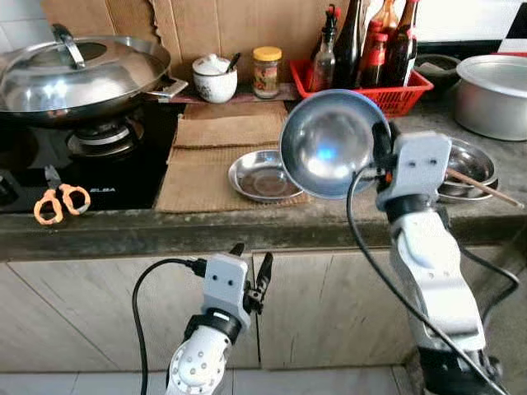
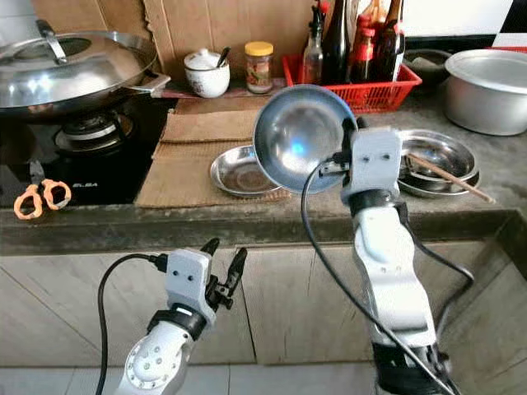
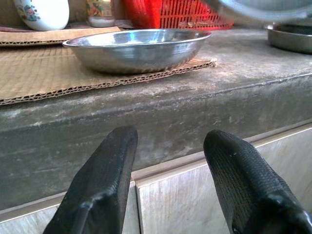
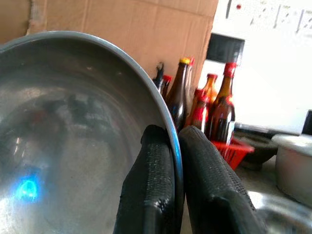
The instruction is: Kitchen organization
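Left eye: my right gripper (image 1: 380, 153) is raised above the counter (image 1: 346, 216), fingers pinched on the rim of a steel bowl (image 1: 329, 141). The bowl hangs on edge with its hollow facing me, so only a rim grip works. Below and to the left of those fingers a shallow steel dish (image 1: 262, 175) sits on cardboard; to their right a stack of steel plates (image 1: 469, 164) carries chopsticks (image 1: 482, 188). Probably the bowl goes to one of the two.

Right eye: my left gripper (image 2: 223, 259) idles low in front of the cabinet, out of the way, fingers apart and empty.

Left wrist: both fingers (image 3: 105, 180) spread, counter edge ahead, the dish above and beyond them.

Right wrist: one finger inside the rim, one outside, clamped tight. Red basket of bottles (image 4: 217, 114) beyond the fingertips.
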Controlling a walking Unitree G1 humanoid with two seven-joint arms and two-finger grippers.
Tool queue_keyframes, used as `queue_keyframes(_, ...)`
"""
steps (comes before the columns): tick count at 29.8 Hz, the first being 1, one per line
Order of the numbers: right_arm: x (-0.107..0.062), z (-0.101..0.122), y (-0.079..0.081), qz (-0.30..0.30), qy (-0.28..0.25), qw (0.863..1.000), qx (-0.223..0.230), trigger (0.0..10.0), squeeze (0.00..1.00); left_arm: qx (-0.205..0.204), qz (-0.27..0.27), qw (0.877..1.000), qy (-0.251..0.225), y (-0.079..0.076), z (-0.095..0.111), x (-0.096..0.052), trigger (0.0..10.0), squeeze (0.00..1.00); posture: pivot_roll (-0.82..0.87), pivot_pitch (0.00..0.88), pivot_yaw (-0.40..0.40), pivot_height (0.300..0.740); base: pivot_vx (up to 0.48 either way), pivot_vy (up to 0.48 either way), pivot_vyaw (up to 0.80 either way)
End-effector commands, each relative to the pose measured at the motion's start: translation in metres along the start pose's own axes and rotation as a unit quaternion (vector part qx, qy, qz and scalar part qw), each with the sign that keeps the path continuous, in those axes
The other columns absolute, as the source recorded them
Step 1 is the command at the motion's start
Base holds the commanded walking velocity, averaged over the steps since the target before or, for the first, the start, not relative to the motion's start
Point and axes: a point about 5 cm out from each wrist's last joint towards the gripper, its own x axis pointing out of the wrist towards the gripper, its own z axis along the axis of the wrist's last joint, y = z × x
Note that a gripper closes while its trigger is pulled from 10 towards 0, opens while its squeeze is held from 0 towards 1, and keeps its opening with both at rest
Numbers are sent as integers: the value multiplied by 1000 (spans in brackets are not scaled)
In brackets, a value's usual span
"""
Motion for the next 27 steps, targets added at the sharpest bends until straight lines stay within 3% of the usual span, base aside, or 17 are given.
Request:
queue_keyframes(1,-3,10,0,6,-28,1000,2,0,0,-2,-2,1000,-8,0,4,-2,10000,0,75,58,-5,740,0,0,0)
queue_keyframes(27,-21,0,0,5,2,1000,23,0,0,0,-8,1000,-20,-1,9,-2,10000,0,67,60,5,740,-19,0,0)
